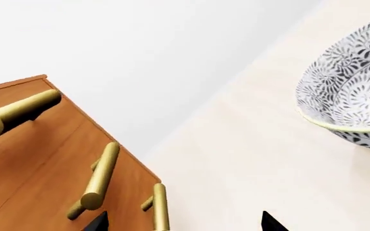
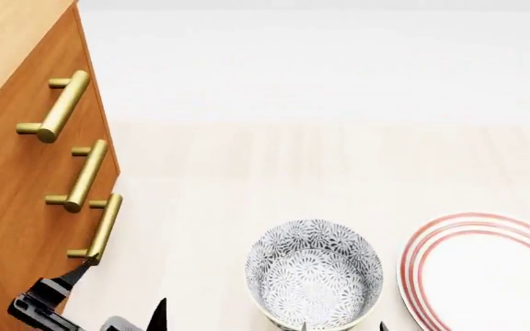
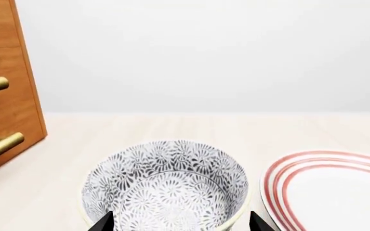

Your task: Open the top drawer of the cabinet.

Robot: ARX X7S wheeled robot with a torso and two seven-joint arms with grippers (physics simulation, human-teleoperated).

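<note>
The orange-brown cabinet (image 2: 7, 179) stands at the left in the head view, its three drawers flush. The top drawer (image 2: 85, 114) carries the highest brass handle (image 2: 58, 107), which is also the nearest handle in the left wrist view. My left gripper (image 2: 118, 293) is open and low beside the cabinet front. The lowest handle (image 1: 160, 207) lies between its fingers, close to one fingertip (image 1: 98, 222). My right gripper (image 3: 181, 224) is open at the near rim of the patterned bowl (image 3: 165, 183), holding nothing.
The black-and-white patterned bowl (image 2: 314, 279) sits on the pale table (image 2: 275, 158) in front of me. A white plate with red rings (image 2: 486, 276) lies to its right. The middle handle (image 2: 83, 176) and lowest handle (image 2: 102, 229) stick out from the cabinet front.
</note>
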